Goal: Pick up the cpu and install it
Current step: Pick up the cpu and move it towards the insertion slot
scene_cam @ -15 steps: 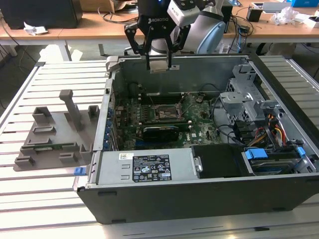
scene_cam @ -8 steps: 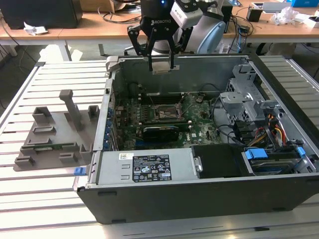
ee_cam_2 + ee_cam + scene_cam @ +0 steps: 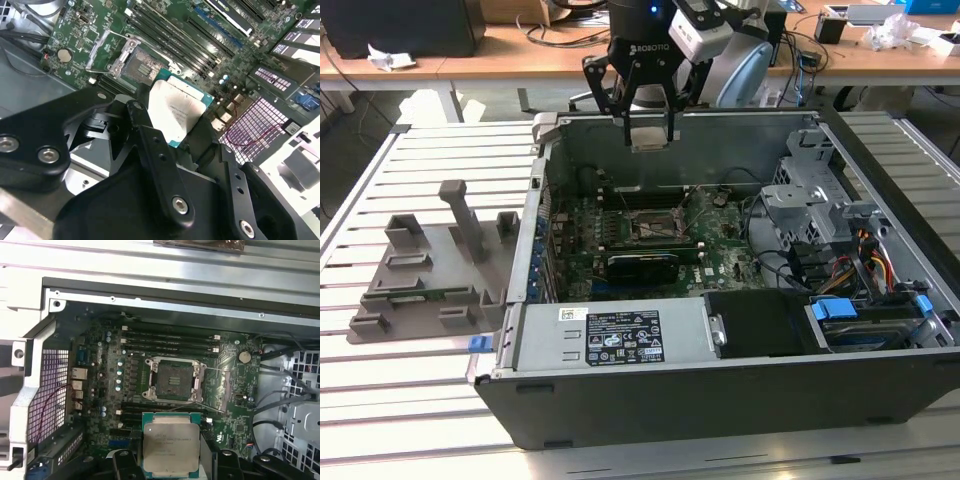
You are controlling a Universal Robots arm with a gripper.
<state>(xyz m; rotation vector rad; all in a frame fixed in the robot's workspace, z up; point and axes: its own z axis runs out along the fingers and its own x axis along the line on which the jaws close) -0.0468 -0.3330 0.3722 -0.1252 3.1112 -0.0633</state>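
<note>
Held the flat, square cpu [image 3: 170, 447], silvery on top with a greenish rim, clamped edgewise in the end effector [image 3: 648, 130] above the socket [image 3: 173, 381].

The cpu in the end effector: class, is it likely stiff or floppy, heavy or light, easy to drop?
The cpu looks flat and metal-topped, so probably stiff. Thin and small, it is likely light. Gripped by its edges in the end effector, it may slip if jarred.
</note>
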